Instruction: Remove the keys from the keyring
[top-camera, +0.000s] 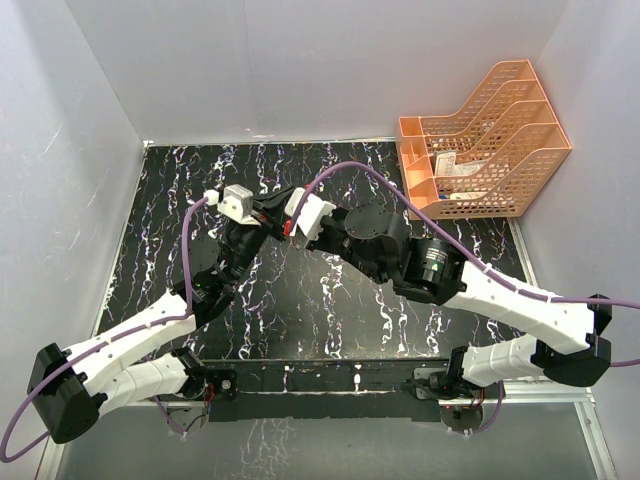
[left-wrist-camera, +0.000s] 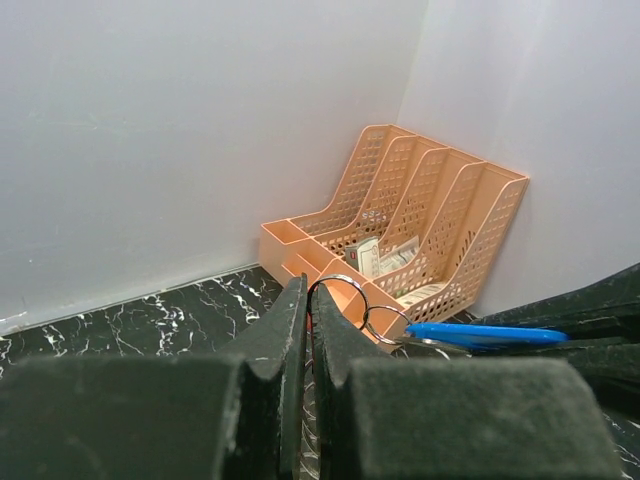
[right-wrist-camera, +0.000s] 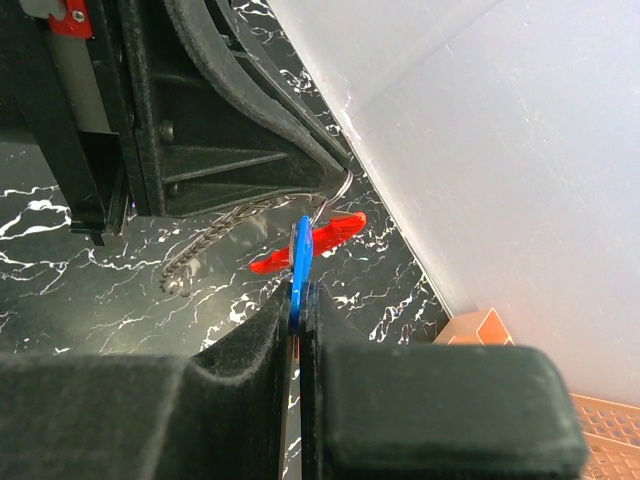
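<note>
Both grippers meet above the middle of the black table. My left gripper (top-camera: 268, 212) (left-wrist-camera: 305, 285) is shut on the keyring: a silvery wire ring (left-wrist-camera: 345, 281) sticks up from between its jaws. A smaller ring (left-wrist-camera: 372, 322) links it to the key's blue head (left-wrist-camera: 480, 335). My right gripper (top-camera: 292, 222) (right-wrist-camera: 298, 290) is shut on that blue key (right-wrist-camera: 300, 250), held edge-on. Behind the key in the right wrist view are a flat red piece (right-wrist-camera: 335, 228) and a braided metal chain (right-wrist-camera: 215, 235) hanging under the left gripper's fingers (right-wrist-camera: 300, 140).
An orange file rack (top-camera: 480, 150) stands at the back right corner, also in the left wrist view (left-wrist-camera: 420, 230). White walls close in the back and both sides. The marbled table top (top-camera: 300, 310) lies below the held things.
</note>
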